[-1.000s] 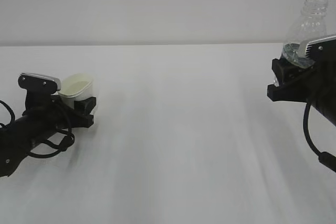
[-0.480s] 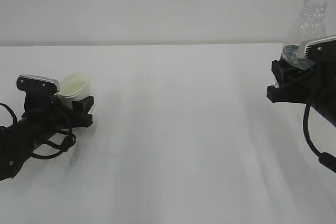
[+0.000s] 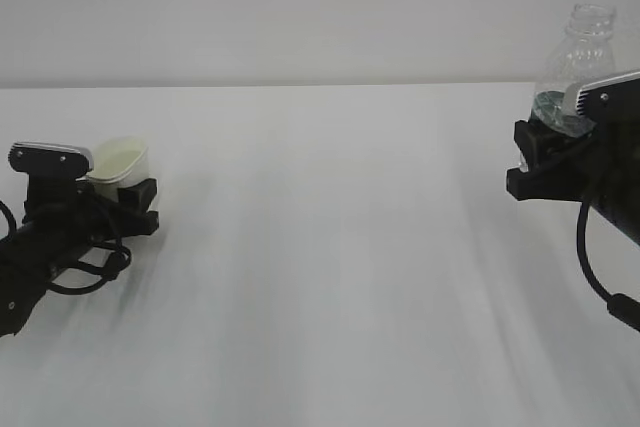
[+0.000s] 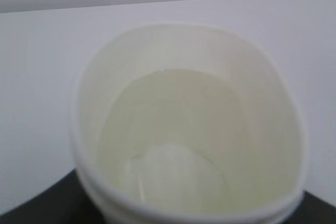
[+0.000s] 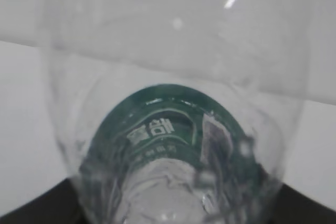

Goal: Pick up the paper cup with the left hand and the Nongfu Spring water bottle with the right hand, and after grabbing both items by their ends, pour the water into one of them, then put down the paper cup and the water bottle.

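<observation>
White paper cup [image 3: 118, 161] held upright at far left of frame, gripped partway closed by left hand [image 3: 95, 209], low near table [image 3: 330, 247]. Clear Nongfu Spring water bottle [image 3: 575, 72] clamped at lower body by right hand [image 3: 548, 152], far right, neck up, raised higher. Cup and bottle well apart; pouring judged to need both brought toward centre, bottle tipped leftward.
</observation>
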`<state>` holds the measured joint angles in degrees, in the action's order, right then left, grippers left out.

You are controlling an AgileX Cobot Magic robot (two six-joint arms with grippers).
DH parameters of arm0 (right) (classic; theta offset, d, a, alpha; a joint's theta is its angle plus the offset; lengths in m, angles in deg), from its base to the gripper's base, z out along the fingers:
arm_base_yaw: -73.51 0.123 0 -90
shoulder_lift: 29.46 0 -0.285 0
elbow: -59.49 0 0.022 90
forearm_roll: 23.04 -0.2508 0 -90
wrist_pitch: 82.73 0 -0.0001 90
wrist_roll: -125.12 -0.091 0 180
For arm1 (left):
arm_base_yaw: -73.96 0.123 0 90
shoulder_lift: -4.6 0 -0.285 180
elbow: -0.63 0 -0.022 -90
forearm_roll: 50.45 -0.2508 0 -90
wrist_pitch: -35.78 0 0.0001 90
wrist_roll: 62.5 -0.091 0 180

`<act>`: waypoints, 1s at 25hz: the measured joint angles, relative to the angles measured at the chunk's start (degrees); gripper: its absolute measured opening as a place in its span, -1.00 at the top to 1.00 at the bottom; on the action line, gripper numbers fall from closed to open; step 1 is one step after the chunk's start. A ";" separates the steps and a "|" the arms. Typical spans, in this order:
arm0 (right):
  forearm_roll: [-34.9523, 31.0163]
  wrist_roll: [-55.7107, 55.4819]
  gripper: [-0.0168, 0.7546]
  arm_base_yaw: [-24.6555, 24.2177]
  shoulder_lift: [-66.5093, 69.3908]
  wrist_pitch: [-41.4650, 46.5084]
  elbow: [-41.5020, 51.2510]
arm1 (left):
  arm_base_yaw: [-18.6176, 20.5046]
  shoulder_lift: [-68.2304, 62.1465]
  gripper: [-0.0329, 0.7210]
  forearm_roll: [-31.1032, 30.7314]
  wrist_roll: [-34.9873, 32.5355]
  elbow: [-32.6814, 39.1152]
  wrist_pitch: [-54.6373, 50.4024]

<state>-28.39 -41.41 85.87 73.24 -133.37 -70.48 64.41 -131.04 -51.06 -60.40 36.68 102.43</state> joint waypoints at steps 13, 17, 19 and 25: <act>0.43 0.00 -0.05 0.00 0.00 0.20 0.00 | 2.85 -1.07 -0.23 -1.16 -0.69 -7.19 -1.73; 0.43 0.00 -0.05 0.00 0.00 0.20 0.00 | 3.57 -2.60 -0.23 -1.29 -0.69 -9.74 -1.73; 0.43 0.00 -0.05 0.00 0.00 0.20 0.00 | 4.10 -3.60 -0.23 -1.29 -0.69 -10.79 -1.73; 0.43 0.00 -0.05 0.00 0.00 0.82 0.00 | 4.86 -6.37 -0.23 -1.29 -0.69 -14.15 -1.86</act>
<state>-27.96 -41.41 85.87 73.24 -132.55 -70.48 69.27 -137.42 -52.35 -61.09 22.53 100.57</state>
